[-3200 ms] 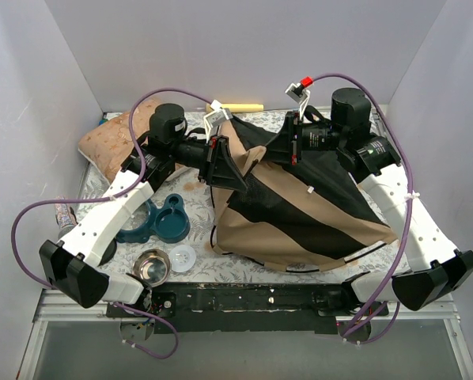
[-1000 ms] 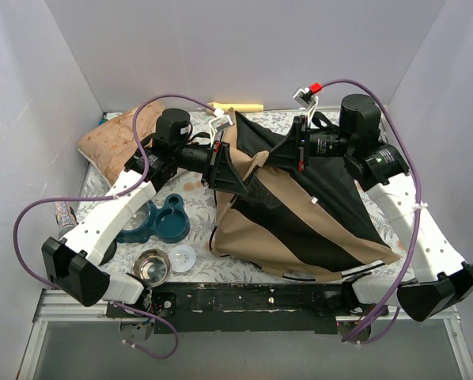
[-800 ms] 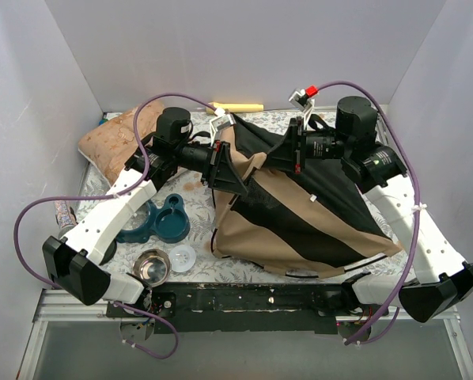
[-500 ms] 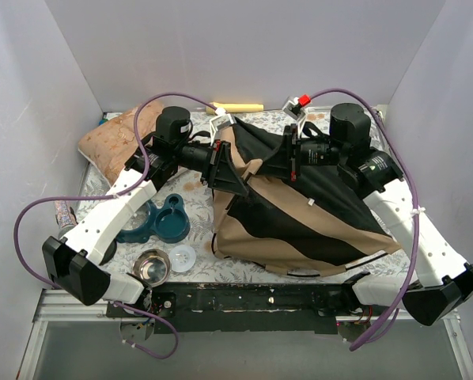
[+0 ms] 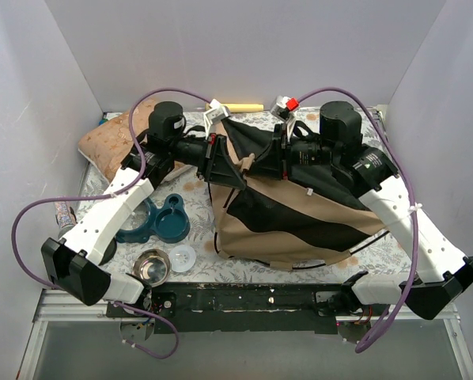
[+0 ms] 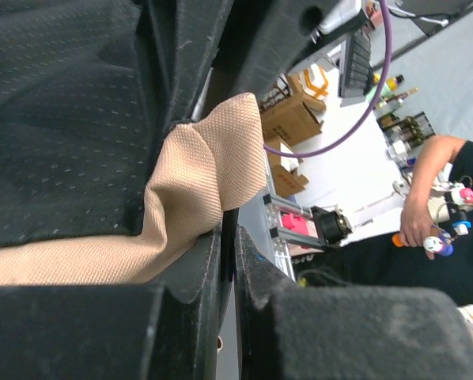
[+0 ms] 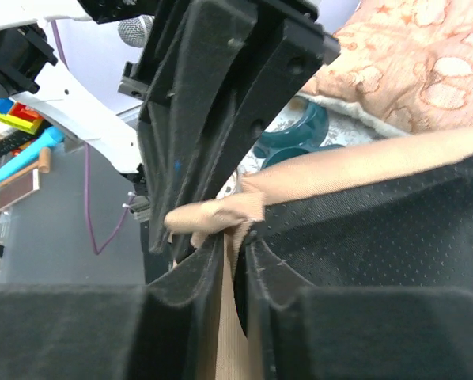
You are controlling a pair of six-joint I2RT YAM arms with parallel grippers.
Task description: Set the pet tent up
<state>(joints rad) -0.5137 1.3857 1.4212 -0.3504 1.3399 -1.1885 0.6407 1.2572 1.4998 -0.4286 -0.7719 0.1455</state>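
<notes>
The pet tent [image 5: 300, 222] slumps half-collapsed over the middle and right of the counter [image 5: 383, 252], with its top edge held up. The left fingers [image 6: 78, 332] and right fingers [image 7: 62, 332] are each clenched on one tan fold, nearly touching. Doing this well likely means drawing the grips apart slowly, with the fabric pinched deep so it cannot slip.

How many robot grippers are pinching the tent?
2. The left gripper pinches a tan fold at the top of the tan-and-black fabric pet tent; the right gripper pinches right beside it.
</notes>
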